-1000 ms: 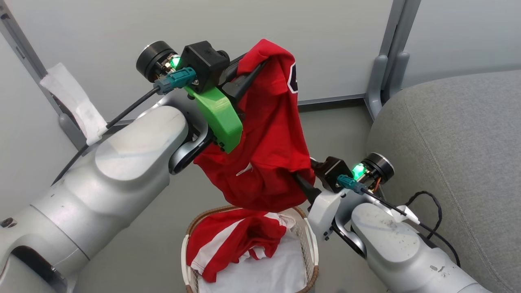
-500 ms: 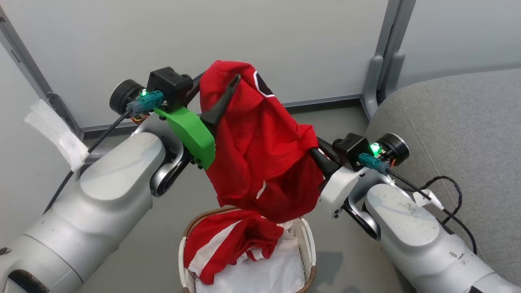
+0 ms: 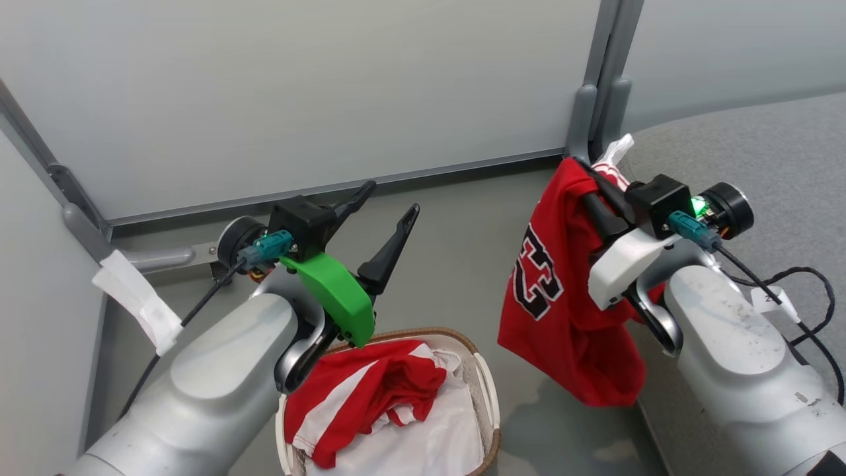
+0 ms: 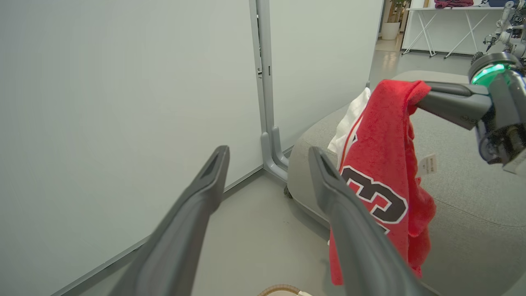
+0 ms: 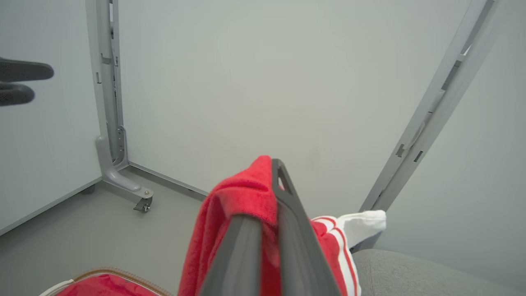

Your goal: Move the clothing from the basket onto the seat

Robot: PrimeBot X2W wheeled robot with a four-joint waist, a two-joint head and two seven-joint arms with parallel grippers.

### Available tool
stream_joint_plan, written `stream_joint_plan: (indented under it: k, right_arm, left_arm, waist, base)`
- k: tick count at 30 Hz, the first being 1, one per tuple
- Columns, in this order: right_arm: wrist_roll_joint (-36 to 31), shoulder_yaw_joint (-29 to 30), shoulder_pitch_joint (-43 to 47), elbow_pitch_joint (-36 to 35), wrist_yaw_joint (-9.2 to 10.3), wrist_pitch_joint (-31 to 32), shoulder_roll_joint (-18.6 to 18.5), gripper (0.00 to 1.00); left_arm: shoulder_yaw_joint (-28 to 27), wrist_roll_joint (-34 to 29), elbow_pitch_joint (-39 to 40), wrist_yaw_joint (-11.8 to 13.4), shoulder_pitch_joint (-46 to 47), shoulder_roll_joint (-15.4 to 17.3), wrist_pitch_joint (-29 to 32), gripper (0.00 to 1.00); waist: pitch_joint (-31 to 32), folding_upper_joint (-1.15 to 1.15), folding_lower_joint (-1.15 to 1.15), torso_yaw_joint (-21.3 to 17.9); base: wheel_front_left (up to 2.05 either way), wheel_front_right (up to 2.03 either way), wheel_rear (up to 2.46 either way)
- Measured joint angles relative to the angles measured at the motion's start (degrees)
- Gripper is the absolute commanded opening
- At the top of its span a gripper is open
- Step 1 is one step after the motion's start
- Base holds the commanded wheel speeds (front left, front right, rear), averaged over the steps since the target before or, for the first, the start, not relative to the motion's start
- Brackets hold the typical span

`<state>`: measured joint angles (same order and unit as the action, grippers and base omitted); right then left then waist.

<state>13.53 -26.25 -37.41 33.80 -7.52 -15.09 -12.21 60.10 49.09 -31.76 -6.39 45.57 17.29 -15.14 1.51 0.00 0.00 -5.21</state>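
Observation:
One red garment with a black "23" hangs from my right gripper, which is shut on its top edge, at the left edge of the grey seat. The right wrist view shows its fingers pinching the red cloth. My left gripper stands open and empty above the basket; the left wrist view shows its spread fingers and the hanging garment. The second red garment lies in the basket on a white sheet.
Grey partition walls close the back, with a post and foot beside the seat. A white strip is fixed to the cable of my left arm. A black cable runs along my right arm. Grey floor surrounds the basket.
My left gripper let go of the red garment, opened and dropped lower. My right gripper carried the garment right and up to the seat's edge. The camera also shifted.

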Motion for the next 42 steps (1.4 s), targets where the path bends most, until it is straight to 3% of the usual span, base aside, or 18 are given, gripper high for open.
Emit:
stream_joint_plan:
  k: [11, 29, 36, 42]
  right_arm:
    - [-3.5, 6.5, 0.7, -2.2, 0.0, 0.0, -4.9, 0.0]
    - [-4.1, 11.4, 1.9, -7.6, 0.0, 1.4, -5.4, 0.0]
    - [-4.5, 13.2, 2.2, -8.5, 0.0, 1.6, -4.9, 0.0]
    - [-2.9, 12.9, -2.1, -8.0, -0.01, 3.8, -5.8, 0.0]
  left_arm:
    - [-3.6, -4.0, 3.1, -0.2, -8.9, -2.3, 0.0, 1.0]
    - [-5.7, -10.9, 5.7, -0.4, -11.8, -4.0, 0.0, 1.0]
    - [-5.0, -12.0, 5.9, -0.5, -11.7, -3.8, 0.0, 1.0]
    - [-4.5, -12.9, 7.3, -0.6, -10.4, -3.5, 0.3, 1.0]
  waist:
    - [-0.8, 0.0, 0.0, -5.5]
    - [-6.1, 0.0, 0.0, -20.8]
    - [-9.9, 0.0, 0.0, -23.4]
    - [-13.0, 0.0, 0.0, -23.3]
  base:
    - [0.0, 0.0, 0.0]
    - [0.0, 0.0, 0.0]
    - [0.0, 0.0, 0.0]
    - [0.0, 0.0, 0.0]
